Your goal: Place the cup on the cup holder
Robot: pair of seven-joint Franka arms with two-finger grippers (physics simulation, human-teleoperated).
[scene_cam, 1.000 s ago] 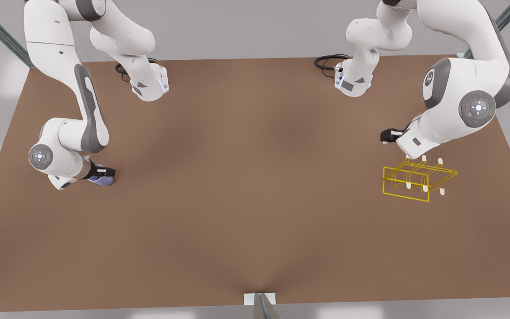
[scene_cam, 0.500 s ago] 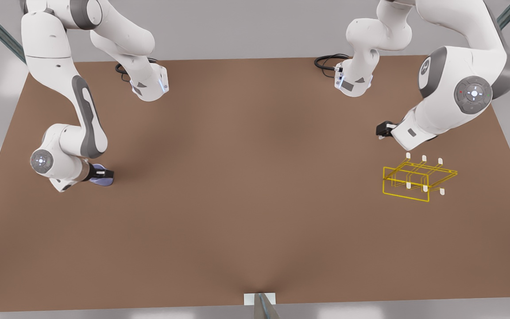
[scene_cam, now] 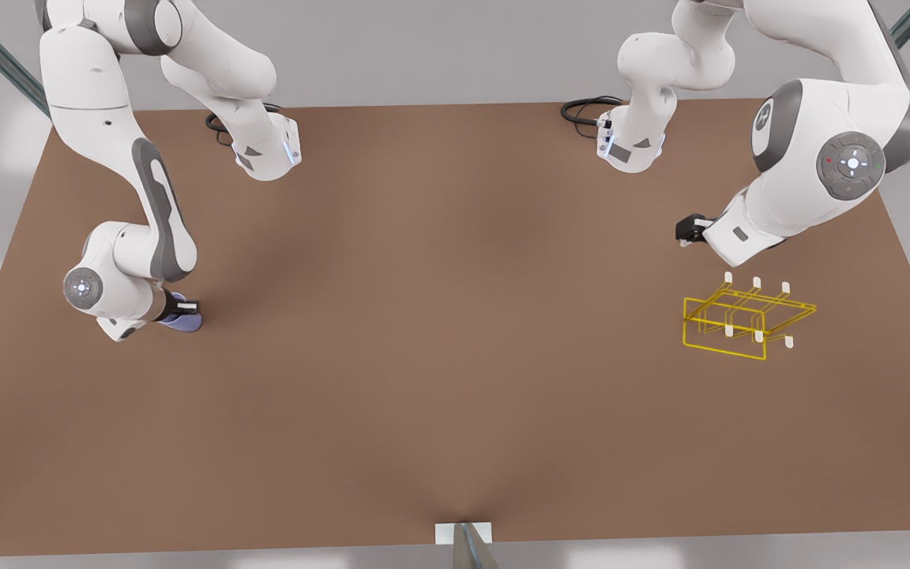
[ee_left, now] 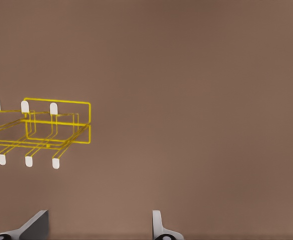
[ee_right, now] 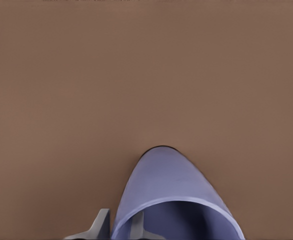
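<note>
Plainly, the cup [scene_cam: 184,319] sits clamped in the right tool [scene_cam: 185,310], one finger inside its wall and one outside, close above the tabletop [scene_cam: 439,332] near the edge at the front view's left. The cup holder [scene_cam: 743,320] stands well apart, toward the opposite edge, so the coming carry likely runs the tabletop's whole width. The left tool [scene_cam: 684,234] waits beside the holder, fingers spread apart on nothing.

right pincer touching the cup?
Touching. In the right wrist view, the right pincer straddles the rim of the cup, one finger inside and one outside, pressed against the wall. Front view shows it at the cup.
</note>
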